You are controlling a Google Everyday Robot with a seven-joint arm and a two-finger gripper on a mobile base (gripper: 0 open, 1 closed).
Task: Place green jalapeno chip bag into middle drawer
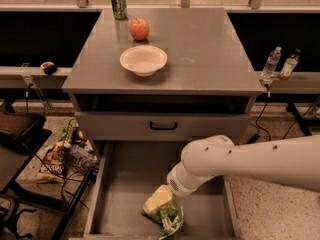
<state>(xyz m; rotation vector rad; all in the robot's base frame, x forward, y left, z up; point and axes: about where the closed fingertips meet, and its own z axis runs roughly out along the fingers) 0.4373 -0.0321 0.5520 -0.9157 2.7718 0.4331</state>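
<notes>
The gripper (168, 194) is hanging low inside the middle drawer (122, 184), at the end of the thick white arm (250, 159) that is reaching in from the right, and it is sitting right at the upper end of the green jalapeno chip bag (167, 218). The wrist is covering it, so it cannot be told whether the gripper is pinching the bag or spread apart from it. The bag is lying just below the gripper, toward the drawer's open front edge, on the grey floor a little right of the middle. Its long axis is running from the end up by the gripper down to the crumpled green end, which is pointing toward the near edge and leaning slightly right. Bare drawer floor is stretching away to the left of the gripper. Directly above and behind the gripper, the closed drawer front (200, 126) is showing its black handle (163, 126). Farther up, on the cabinet top (215, 44), a white bowl (143, 60), a red apple (139, 29) and a green soda can (118, 2) are standing in a line slightly left of the gripper.
</notes>
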